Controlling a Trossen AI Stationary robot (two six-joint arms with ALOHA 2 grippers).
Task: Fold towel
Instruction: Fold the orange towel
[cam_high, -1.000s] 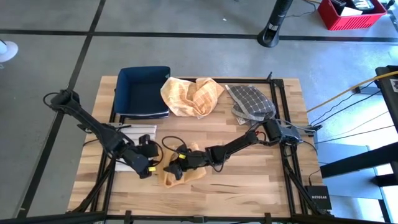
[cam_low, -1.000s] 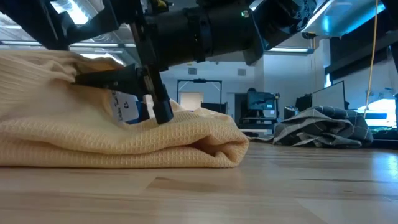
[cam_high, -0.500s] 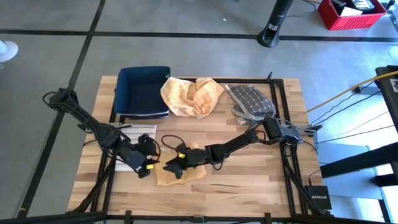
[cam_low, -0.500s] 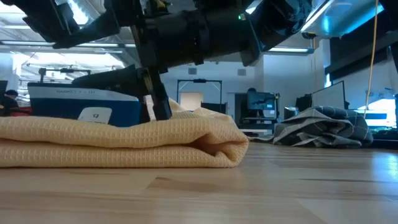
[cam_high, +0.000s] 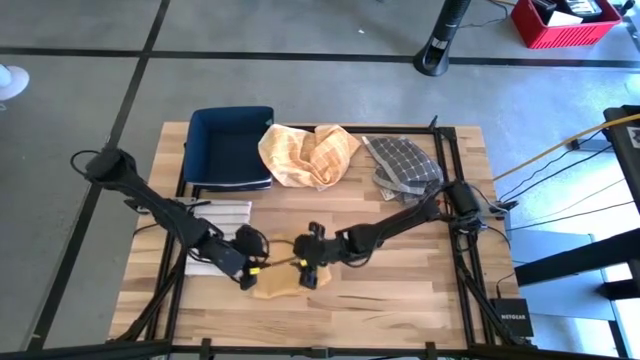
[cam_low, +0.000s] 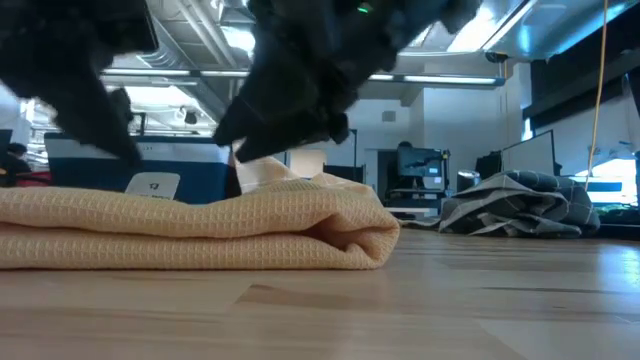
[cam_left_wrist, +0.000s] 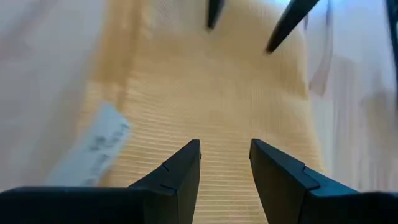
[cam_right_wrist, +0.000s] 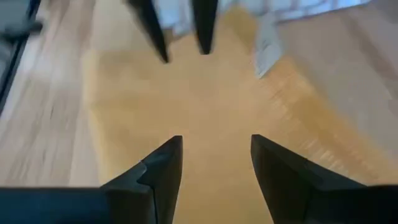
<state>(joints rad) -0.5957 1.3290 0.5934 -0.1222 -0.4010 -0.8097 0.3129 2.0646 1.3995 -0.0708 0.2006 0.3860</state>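
Folded yellow towel (cam_high: 283, 281) lies on bench (cam_high: 400, 290). L pincer (cam_high: 253, 271) & R pincer (cam_high: 305, 266) hover over it, both parted, holding nothing.

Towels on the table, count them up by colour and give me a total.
Plain yellow, folded by the grippers: 1
Yellow and orange check, crumpled: 1
Grey check, crumpled: 1
White striped, folded flat: 1
Total: 4
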